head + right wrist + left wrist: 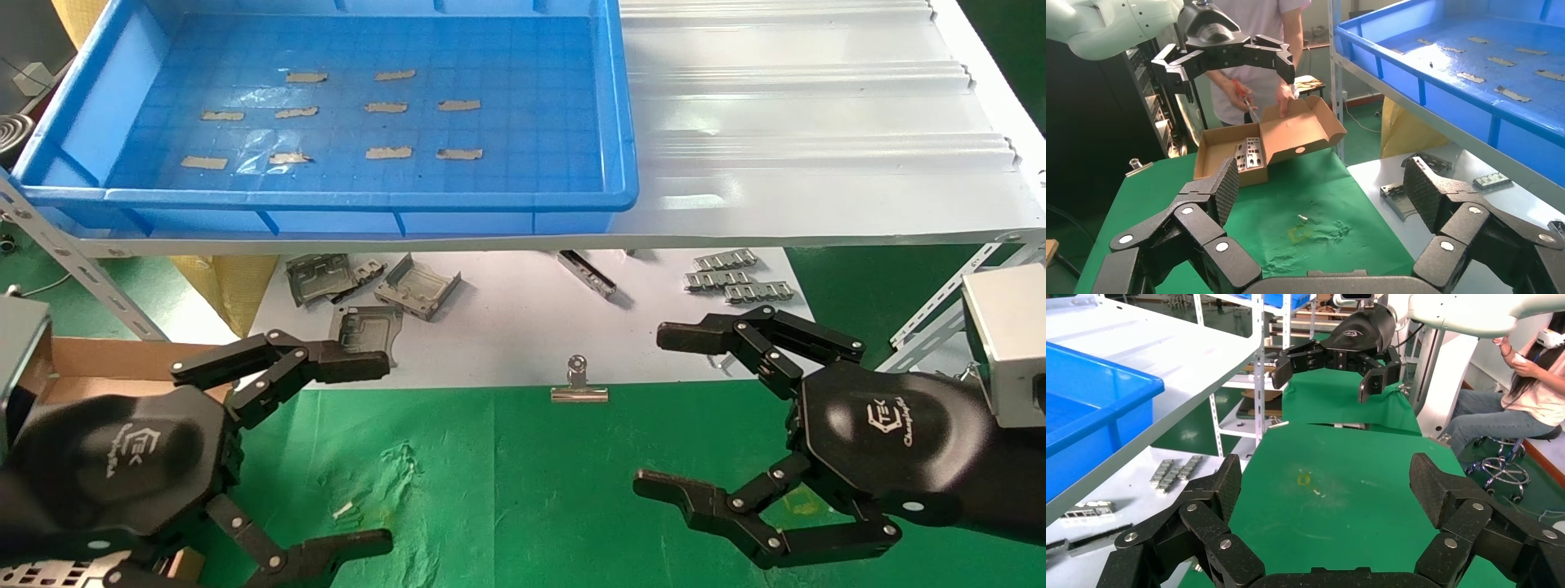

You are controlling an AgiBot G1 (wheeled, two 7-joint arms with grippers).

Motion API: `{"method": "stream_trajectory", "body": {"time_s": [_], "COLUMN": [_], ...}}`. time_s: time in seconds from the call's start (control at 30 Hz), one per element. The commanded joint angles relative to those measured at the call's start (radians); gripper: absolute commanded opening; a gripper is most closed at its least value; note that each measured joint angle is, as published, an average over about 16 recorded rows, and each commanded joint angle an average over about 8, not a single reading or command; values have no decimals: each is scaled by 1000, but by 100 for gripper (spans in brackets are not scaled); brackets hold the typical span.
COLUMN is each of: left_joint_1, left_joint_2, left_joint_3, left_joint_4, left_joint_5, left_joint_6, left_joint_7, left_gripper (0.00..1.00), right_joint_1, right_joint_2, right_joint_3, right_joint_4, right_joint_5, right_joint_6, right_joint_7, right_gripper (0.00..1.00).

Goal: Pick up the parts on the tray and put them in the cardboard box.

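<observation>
Head view shows the blue tray [621, 122] with only tape strips, while parts [1250, 153] sit in the cardboard box [1229, 156], so both the left gripper [372, 453] and right gripper [662, 408] hang wide open, holding nothing.

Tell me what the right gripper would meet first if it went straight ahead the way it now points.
Likely the left gripper: the right gripper, open, points across the green mat at it, with the cardboard box below that line. Depth is unclear; nothing nearer shows.
</observation>
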Motion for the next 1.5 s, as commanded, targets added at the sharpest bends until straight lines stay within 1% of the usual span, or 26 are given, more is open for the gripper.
{"method": "stream_trajectory", "body": {"time_s": [0.03, 1.5], "left_joint_1": [0, 0], "left_joint_2": [0, 0], "left_joint_3": [0, 0], "left_joint_4": [0, 1], "left_joint_5": [0, 0], "left_joint_6": [0, 0], "left_joint_7": [0, 0], "left_gripper": [100, 100], "right_joint_1": [0, 0], "right_joint_2": [0, 0], "right_joint_3": [0, 0], "right_joint_4": [0, 0], "right_joint_5": [0, 0], "right_joint_6": [0, 0], "right_joint_7": [0, 0], "right_gripper": [100, 100]}}
